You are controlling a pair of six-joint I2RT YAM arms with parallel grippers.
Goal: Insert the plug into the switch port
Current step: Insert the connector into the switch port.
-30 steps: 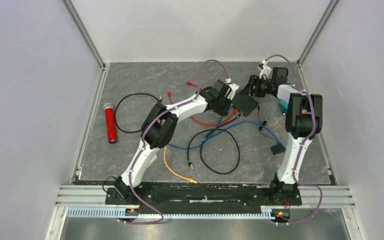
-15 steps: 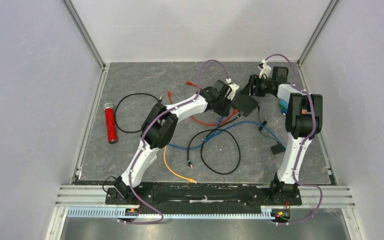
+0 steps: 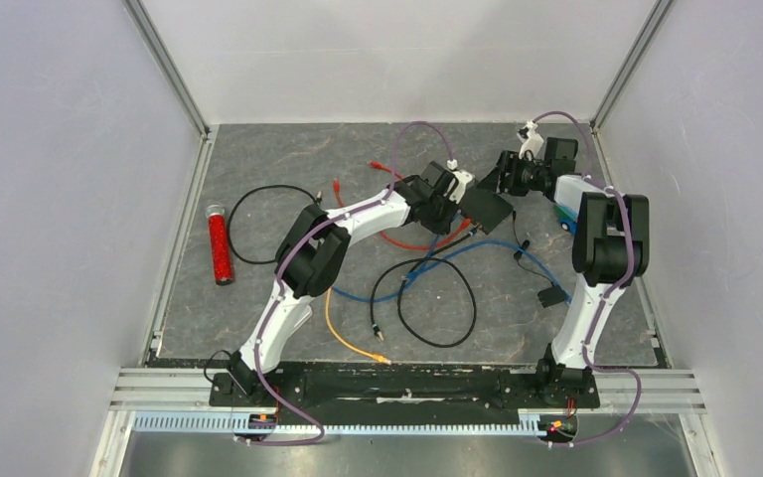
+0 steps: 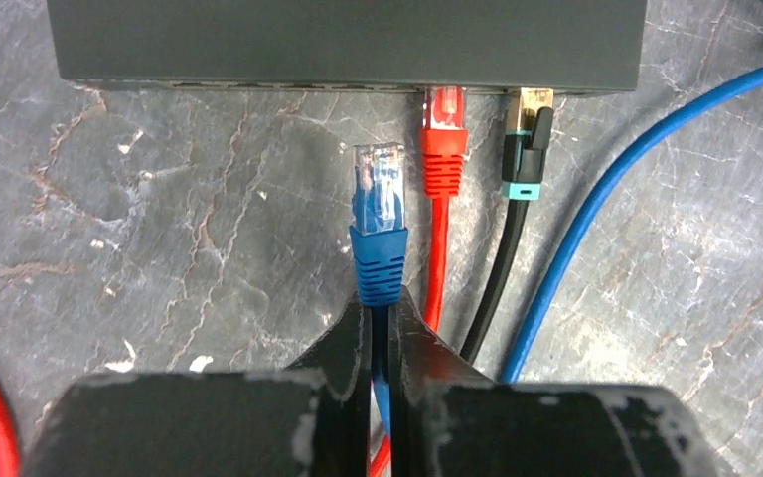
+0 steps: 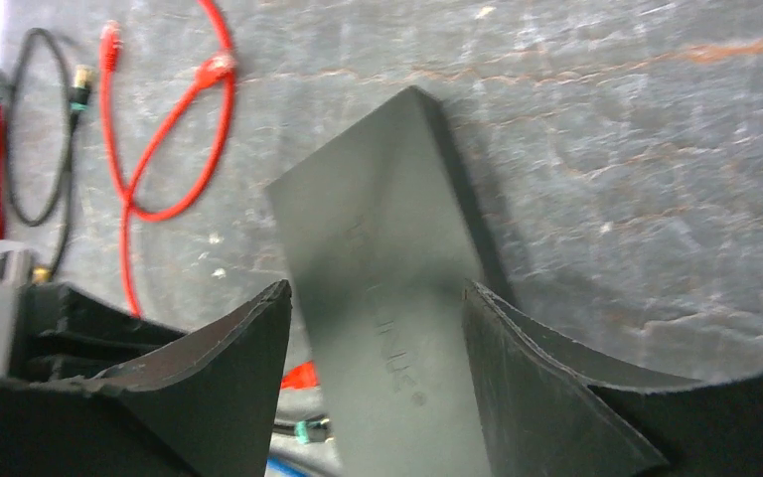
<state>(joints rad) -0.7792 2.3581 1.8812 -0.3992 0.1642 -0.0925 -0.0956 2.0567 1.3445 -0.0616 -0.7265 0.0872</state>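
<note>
Against a second ago: right arm's elbow sits slightly further right; switch [image 3: 485, 207] barely shifted, near the mat's far right corner. Left gripper [image 4: 380, 328] clamped narrow on the tail of the blue plug [image 4: 378, 214]. Plug's long axis runs square to the switch's port face, clear tip pointing at it, stopping short, just left of the seated red plug [image 4: 444, 139]. Right gripper [image 5: 378, 328] spread wide, fingers straddling the switch, not yet clamped.

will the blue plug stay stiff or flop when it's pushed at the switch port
Probably stiff enough: the left gripper pinches just behind the blue plug, leaving only its short boot free. The switch looks light and might slide, and the right gripper isn't holding it yet.
</note>
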